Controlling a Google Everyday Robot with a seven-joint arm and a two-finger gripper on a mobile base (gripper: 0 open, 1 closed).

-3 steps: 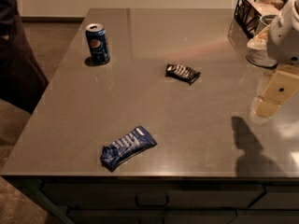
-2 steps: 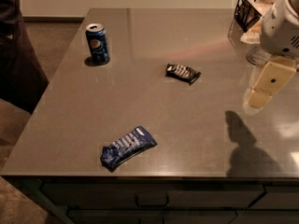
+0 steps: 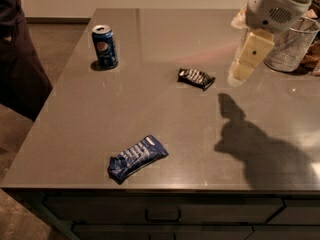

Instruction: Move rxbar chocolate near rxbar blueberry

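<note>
The rxbar chocolate (image 3: 196,78), a small black wrapper with white lettering, lies flat near the middle of the grey table (image 3: 160,119). The rxbar blueberry (image 3: 137,157), a larger dark-blue wrapper with crimped ends, lies near the table's front edge, left of centre. My gripper (image 3: 239,76) hangs above the table at the right, a short way right of the black bar and well above it, holding nothing. Its shadow falls on the table below and to the right.
A blue Pepsi can (image 3: 105,46) stands upright at the back left. A wire basket (image 3: 292,46) stands at the back right, behind the arm. A person in dark clothes (image 3: 17,49) stands at the table's left side. Drawers run under the front edge.
My gripper has moved left and up the frame, from the table's right side toward the black bar. The bars and the can have not moved.
</note>
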